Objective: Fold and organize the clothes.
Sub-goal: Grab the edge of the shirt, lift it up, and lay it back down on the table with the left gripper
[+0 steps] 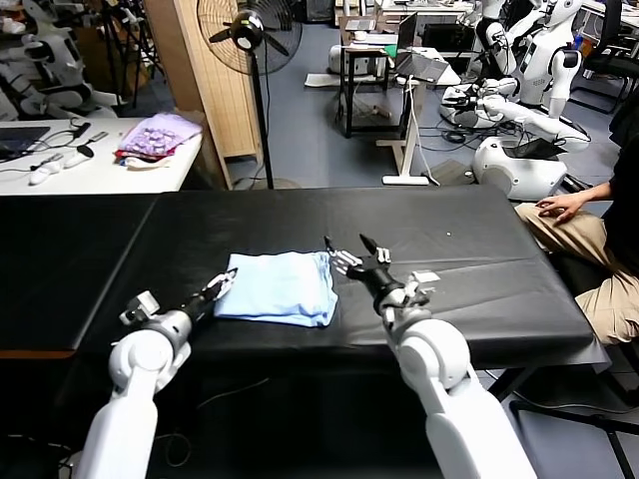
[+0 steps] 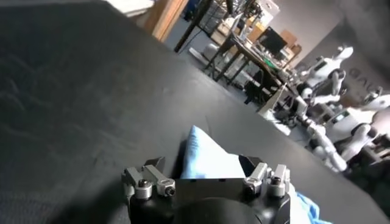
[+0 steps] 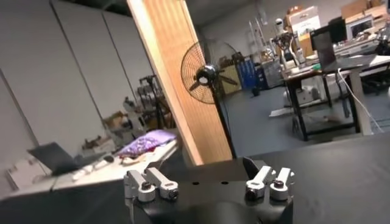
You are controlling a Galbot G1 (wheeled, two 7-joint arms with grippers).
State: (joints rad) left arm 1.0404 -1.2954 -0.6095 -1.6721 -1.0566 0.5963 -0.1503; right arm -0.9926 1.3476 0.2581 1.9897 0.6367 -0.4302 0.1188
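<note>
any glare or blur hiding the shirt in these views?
Head view: even overhead light, the folded T-shirt sharp against the matte black table, no glare. Left wrist view: only a corner of the shirt shows past the left gripper, background robots soft. Right wrist view: right gripper aimed at the fan; no shirt visible.

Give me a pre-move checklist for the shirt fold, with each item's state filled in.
1. T-shirt lies folded flat on the black table: ok.
2. Left gripper open, at the shirt's left edge: ok.
3. Right gripper open, raised well above the table, holding nothing: ok.
4. Left fingertips clear of the fabric: cannot tell.
5. Table around the shirt free of other things: ok.
6. Seated person at the table's right end, away from both arms: ok.
</note>
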